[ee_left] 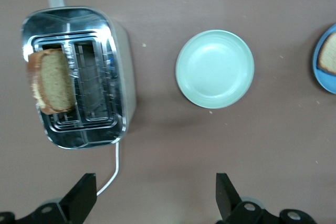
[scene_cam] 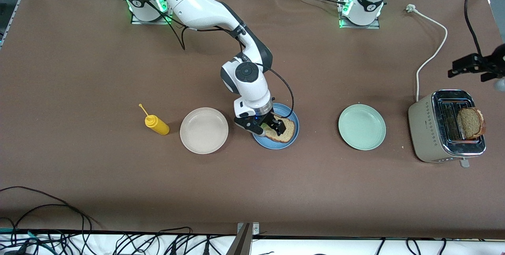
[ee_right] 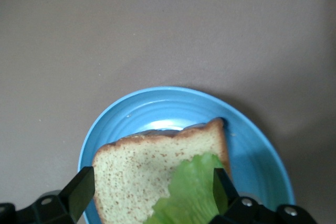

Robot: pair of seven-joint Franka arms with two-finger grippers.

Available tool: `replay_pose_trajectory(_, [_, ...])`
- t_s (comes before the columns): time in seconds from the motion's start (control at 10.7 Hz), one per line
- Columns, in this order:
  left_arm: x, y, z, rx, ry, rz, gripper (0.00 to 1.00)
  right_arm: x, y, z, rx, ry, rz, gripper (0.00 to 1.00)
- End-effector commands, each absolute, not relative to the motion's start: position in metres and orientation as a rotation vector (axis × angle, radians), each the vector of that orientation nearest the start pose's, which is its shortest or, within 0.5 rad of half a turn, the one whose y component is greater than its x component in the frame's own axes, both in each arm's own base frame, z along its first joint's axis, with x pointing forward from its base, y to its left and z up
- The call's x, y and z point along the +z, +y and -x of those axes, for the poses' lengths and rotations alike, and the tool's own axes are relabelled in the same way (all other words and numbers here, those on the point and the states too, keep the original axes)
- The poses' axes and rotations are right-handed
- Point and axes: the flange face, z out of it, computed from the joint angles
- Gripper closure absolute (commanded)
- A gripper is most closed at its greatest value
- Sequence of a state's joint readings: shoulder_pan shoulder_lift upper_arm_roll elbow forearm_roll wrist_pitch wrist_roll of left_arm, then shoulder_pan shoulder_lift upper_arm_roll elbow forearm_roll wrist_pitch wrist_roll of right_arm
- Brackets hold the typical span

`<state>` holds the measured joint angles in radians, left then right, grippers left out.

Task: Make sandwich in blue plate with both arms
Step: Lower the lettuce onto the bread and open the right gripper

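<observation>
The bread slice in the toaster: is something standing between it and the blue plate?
Only the mint-green plate lies on the table between the toaster with its bread slice and the blue plate; it is flat. The right tool hangs open over the blue plate.

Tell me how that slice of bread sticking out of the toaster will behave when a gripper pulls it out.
The bread slice stands leaning in one slot of the toaster, so it probably lifts freely. Its porous crumb suggests it is light and could crush or tear under a hard pinch. The dark crust looks firmer, likely the safer place to hold.
</observation>
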<state>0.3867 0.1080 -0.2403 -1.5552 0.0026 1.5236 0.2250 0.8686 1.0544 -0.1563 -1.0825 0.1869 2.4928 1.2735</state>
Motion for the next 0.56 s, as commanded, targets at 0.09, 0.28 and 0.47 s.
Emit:
replay_pose_trajectory(0.09, [0.54,0.157,-0.613,0.201,0.251,3.148,0.0,0.205,0.554,-0.593,-0.164,0.996,2.515,0.0])
replay_pose_trajectory(0.28, [0.523,0.183,-0.624,0.143,0.233,3.147,0.0,0.211,0.557,-0.59,-0.141,1.01,2.512,0.0])
replay_pose_trajectory(0.47, [0.5,0.203,-0.639,0.056,0.337,3.131,0.0,0.244,0.558,-0.584,-0.049,0.996,2.6,0.0])
